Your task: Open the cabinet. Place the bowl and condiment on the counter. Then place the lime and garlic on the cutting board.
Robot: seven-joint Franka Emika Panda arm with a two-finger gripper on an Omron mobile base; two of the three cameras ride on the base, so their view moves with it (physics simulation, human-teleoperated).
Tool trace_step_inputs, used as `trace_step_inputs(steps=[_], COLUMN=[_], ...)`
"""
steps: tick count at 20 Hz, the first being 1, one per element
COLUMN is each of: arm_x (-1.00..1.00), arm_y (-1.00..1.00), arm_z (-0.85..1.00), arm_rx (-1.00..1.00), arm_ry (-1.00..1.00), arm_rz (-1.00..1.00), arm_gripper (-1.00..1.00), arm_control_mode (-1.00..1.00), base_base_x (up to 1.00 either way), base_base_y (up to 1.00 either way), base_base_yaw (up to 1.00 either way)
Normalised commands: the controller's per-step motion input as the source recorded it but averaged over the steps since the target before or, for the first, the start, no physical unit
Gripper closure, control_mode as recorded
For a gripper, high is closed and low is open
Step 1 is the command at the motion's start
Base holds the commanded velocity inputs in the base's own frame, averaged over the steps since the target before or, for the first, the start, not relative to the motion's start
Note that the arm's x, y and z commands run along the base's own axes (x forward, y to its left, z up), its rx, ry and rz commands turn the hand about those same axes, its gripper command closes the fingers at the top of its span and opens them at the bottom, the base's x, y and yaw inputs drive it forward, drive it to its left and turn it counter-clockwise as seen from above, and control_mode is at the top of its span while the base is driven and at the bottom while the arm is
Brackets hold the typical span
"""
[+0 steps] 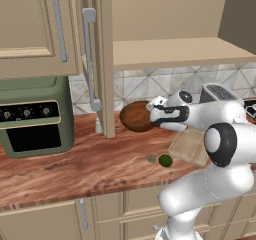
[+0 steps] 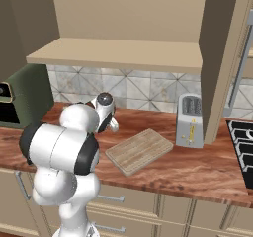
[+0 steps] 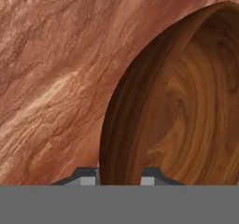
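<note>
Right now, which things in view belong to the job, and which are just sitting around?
Job: cabinet, open; bowl, rim clamped in the hand; counter; lime; garlic; cutting board.
Sitting around: toaster; green oven; stove.

Dark brown bowl [image 1: 136, 116] tilted over counter [image 1: 75, 164]; lime [image 1: 165, 160], garlic [image 1: 151, 158] beside cutting board [image 1: 189, 145].

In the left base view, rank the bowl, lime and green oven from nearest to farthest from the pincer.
1. bowl: its rim sits in the shut pincer.
2. lime: on the counter, toward the front edge.
3. green oven: far left.
</note>
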Motion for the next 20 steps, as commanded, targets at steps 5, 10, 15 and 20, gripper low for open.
trace_step_inputs(steps=[5, 10, 15, 20], arm_x=[0.6, 0.36, 0.03, -0.28], arm_y=[0.0, 0.0, -0.06, -0.11], arm_z=[-0.33, -0.29, -0.24, 0.19], arm_rx=[-0.05, -0.03, 0.0, 0.0], arm_ry=[0.04, 0.01, 0.0, -0.07], arm_rz=[0.06, 0.04, 0.05, 0.03], arm_gripper=[1.0, 1.0, -1.0, -1.0], arm_control_mode=[-1.0, -1.0, -1.0, -1.0], base_base_x=[0.0, 0.0, 0.0, 0.0], base_base_y=[0.0, 0.0, 0.0, 0.0], base_base_yaw=[0.0, 0.0, 0.0, 0.0])
